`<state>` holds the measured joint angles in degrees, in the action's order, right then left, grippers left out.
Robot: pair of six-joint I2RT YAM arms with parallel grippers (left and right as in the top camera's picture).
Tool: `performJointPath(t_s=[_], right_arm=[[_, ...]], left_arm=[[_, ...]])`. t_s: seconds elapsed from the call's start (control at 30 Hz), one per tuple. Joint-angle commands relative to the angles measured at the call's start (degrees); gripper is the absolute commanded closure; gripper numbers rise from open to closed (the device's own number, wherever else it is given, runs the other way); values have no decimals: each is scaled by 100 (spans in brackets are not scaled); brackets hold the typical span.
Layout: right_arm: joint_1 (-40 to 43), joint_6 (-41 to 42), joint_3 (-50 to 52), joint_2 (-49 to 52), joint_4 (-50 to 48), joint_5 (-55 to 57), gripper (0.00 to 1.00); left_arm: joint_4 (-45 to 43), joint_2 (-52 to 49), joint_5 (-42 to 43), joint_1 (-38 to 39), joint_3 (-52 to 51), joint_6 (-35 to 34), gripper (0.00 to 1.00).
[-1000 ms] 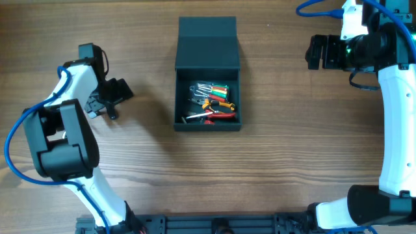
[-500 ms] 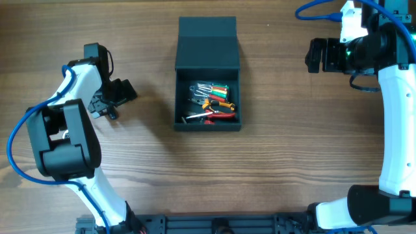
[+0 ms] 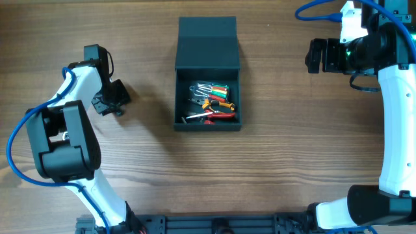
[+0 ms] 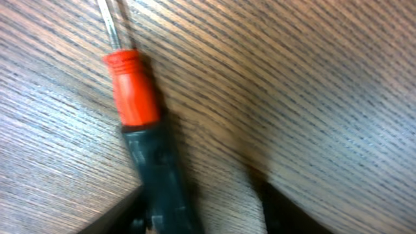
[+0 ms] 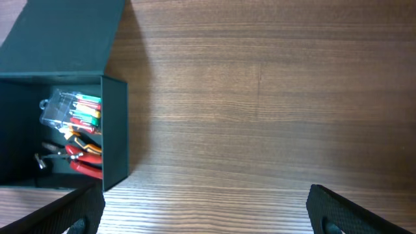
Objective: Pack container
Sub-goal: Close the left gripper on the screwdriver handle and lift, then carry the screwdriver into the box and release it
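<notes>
The container is a dark teal-black box at the table's middle, its flap lid folded open at the back. Inside lie red and orange pliers and a clear case of small screwdrivers; the box also shows in the right wrist view. A screwdriver with a red collar and dark handle lies on the wood. My left gripper is open, its fingers either side of the handle, left of the box in the overhead view. My right gripper is open and empty, far right of the box.
The wooden table holds nothing else loose. The left arm's body stands at the front left and the right arm runs along the right edge.
My left gripper has shifted slightly right over the screwdriver, turning a little. The right arm and the box are unchanged.
</notes>
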<state>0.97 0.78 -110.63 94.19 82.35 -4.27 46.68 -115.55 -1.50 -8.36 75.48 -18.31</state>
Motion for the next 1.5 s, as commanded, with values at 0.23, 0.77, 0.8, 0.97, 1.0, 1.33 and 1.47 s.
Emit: performJointPath(t_s=[0.23,0.77,0.8,0.97,1.0,1.33,1.47], right_arm=[[9,-79,50,55,46,-7,0],[9,-83,50,55,66,-7,0],[9,-83,50,55,66,-7,0],[9,-85,50,55,59,-7,0],[9,-90,50,55,59,-7,0],[9,-190,50,55,59,-9,0],[9,-188,50,55,57,-9,0]], left_arm=[[55,-146,216,11,-229,-13,67],[87,-149,216,11,-229,-11,78],[87,-146,216,11,-232,-13,79],[87,-146,216,11,-229,-11,87],[87,-146,216,11,-229,-13,89],[92,-144,214,17,-229,-11,96],[138,-13,212,63,-227,-9,96]])
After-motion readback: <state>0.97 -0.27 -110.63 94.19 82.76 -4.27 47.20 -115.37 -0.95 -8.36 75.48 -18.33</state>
